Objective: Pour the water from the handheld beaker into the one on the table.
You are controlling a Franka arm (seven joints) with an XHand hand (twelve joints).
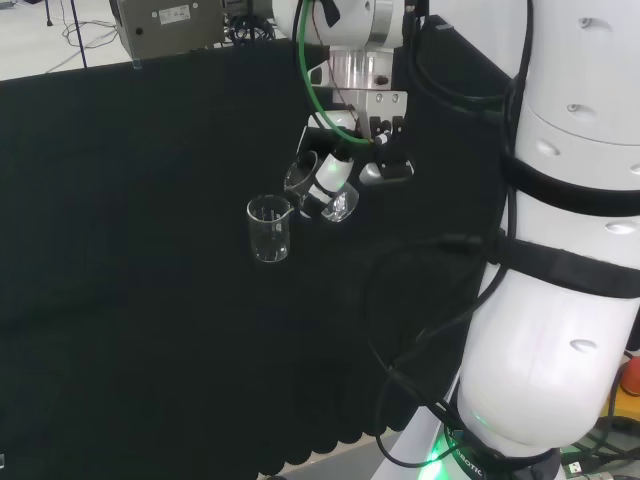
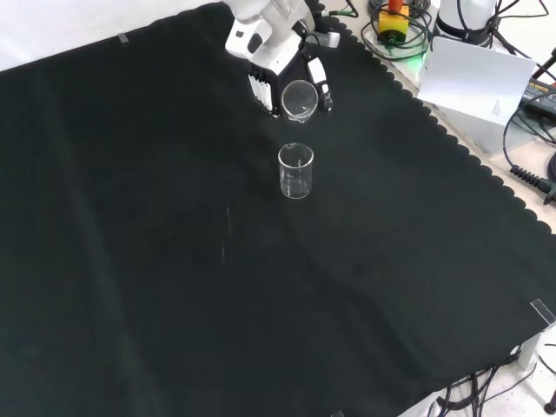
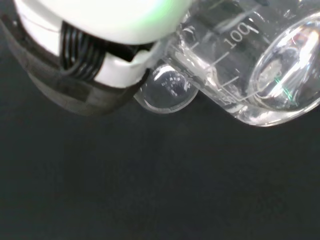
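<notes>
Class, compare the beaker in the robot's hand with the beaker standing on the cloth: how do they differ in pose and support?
The held beaker is tipped well over, its mouth facing the front camera; the standing beaker is upright. The held beaker is off the cloth, with the hand curled round it; the standing beaker rests on the black cloth, untouched. In the head view the held beaker sits right of the standing one. Both are clear glass.

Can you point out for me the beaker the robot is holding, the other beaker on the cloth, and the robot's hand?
Held beaker (image 2: 298, 98): front view, on its tilted glass wall.
Standing beaker (image 2: 295, 172): front view, on its side wall.
Hand (image 2: 258, 87): front view, on its black fingers beside the held beaker.
</notes>
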